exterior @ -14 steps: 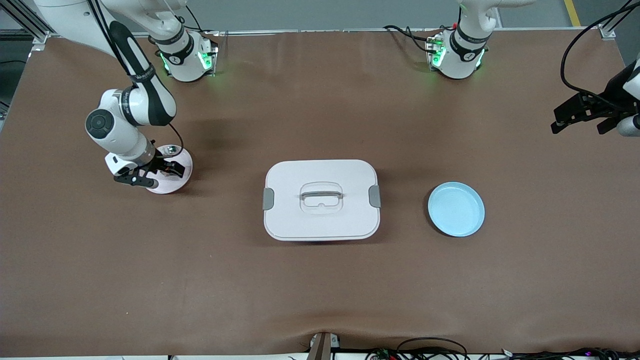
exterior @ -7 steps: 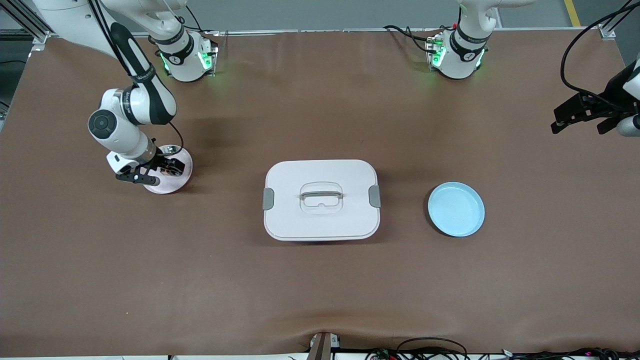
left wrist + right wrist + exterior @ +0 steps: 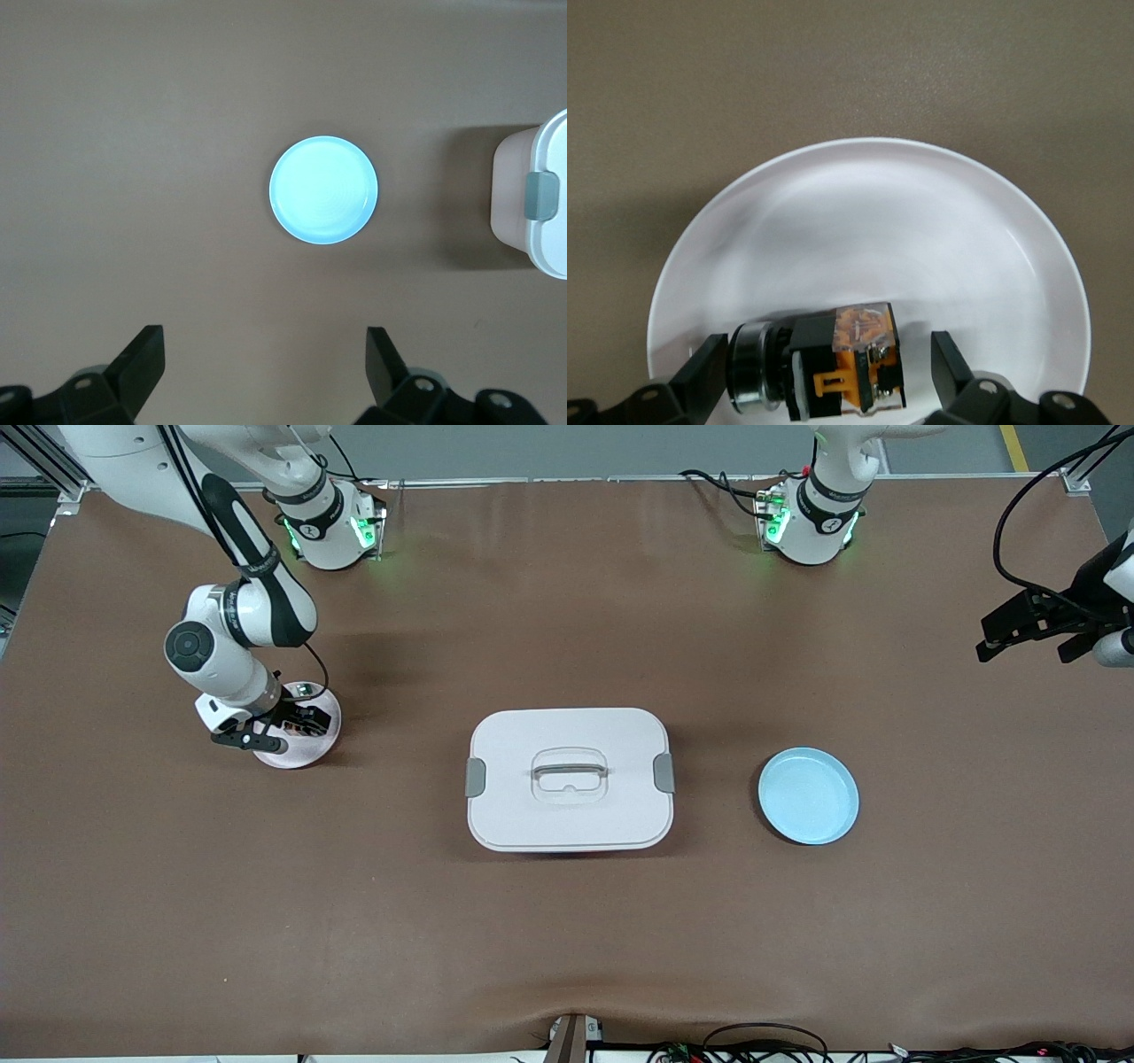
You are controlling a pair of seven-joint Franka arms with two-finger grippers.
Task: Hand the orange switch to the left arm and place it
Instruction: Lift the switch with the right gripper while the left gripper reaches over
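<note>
The orange switch, a small black and orange block with a metal ring at one end, lies on its side in a pale pink plate at the right arm's end of the table. My right gripper is low over the plate, open, with one finger on each side of the switch. In the front view the right gripper hides most of the switch. The white box stands at the table's middle. My left gripper hangs open and empty, high over the left arm's end of the table.
A light blue plate lies empty between the box and the left arm's end; it also shows in the left wrist view beside the box's latched end. Bare brown table lies all round.
My right arm has shifted slightly toward the table's middle, with its gripper staying over the pink plate around the switch. The left arm has not moved.
</note>
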